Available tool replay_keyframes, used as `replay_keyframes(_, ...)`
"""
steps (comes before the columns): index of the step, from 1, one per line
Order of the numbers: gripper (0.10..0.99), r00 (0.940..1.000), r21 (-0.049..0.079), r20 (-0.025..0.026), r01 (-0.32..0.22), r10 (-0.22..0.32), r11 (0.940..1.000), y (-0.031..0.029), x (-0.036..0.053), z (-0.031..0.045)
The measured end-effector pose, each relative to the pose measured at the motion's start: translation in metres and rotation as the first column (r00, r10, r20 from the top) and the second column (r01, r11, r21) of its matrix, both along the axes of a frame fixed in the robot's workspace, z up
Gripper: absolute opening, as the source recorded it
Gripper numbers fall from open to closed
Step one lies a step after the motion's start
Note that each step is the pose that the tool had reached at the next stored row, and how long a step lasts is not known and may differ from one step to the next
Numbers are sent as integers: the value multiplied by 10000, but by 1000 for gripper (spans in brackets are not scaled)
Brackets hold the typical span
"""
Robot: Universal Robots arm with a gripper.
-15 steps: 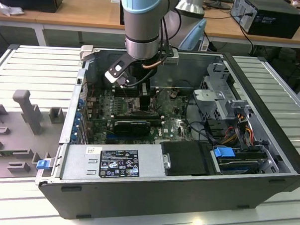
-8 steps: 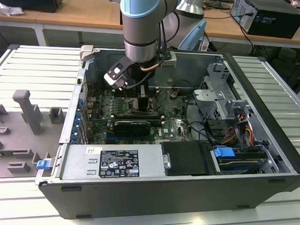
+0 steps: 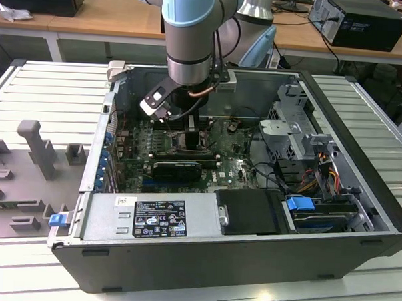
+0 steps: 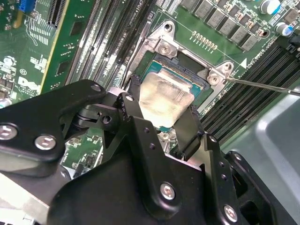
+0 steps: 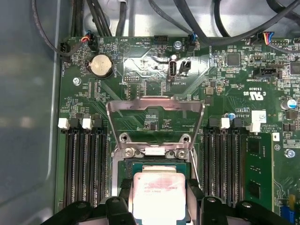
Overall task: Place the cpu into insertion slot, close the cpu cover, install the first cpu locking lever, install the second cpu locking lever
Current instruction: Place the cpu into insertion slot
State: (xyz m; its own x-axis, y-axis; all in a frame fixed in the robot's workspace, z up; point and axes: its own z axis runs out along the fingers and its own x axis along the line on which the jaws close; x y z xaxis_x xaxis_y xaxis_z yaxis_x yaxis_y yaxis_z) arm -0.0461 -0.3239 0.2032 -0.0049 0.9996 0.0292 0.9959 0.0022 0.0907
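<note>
1. Arm [image 3: 189, 43]: reaches down into the open computer case [image 3: 361, 141], over the motherboard [image 5: 225, 79].
2. Gripper [image 4: 161, 112]: black fingers [image 4: 190, 129] closed on two opposite edges of the cpu, pinching it.
3. Cpu [image 4: 164, 98]: pale metal face up, held directly over the insertion slot. Whether its underside already touches the socket bed cannot be told.
4. Insertion slot [image 4: 187, 70]: dark square socket with a silvery rim. Part of it is visible past the chip's far edge, with long memory slots [image 5: 84, 159] on either side.
5. Cpu cover [image 5: 154, 100]: silvery frame, swung open and standing up behind the slot, clear of the chip.
6. Locking lever [image 4: 262, 86]: thin wire rod sticking out beside the socket corner, not latched.
7. Risk, misalignment: in the second wrist view the chip looks slightly off square to the socket. If released like that, it would probably rest on the rim or bear on the contacts.
8. Risk, tilt: an uneven pinch could let one edge drop first.
9. Risk, fouling: the fingertips sit close to the socket rim and could catch on it.
10. Risk, cover: a knock could drop the frame onto the gripper.
</note>
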Motion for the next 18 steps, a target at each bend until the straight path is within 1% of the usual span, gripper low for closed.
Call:
replay_keyframes(3, 537, 10000, 1, 0, -2, 2, 10000, 15, 1, -28)
replay_keyframes(6, 537, 10000, -2, -2, 1, -1, 10000, 15, -4, -31)
replay_keyframes(9, 537, 10000, 1, 0, 0, 0, 10000, 16, -34, -34)
replay_keyframes(11, 537, 10000, -1, -2, -2, 2, 10000, 15, -34, -37)
replay_keyframes(13, 537, 10000, 2, -9, -1, 1, 10000, 16, -9, -38)
replay_keyframes(18, 537, 10000, -2, -13, 0, 0, 10000, 16, -19, -43)
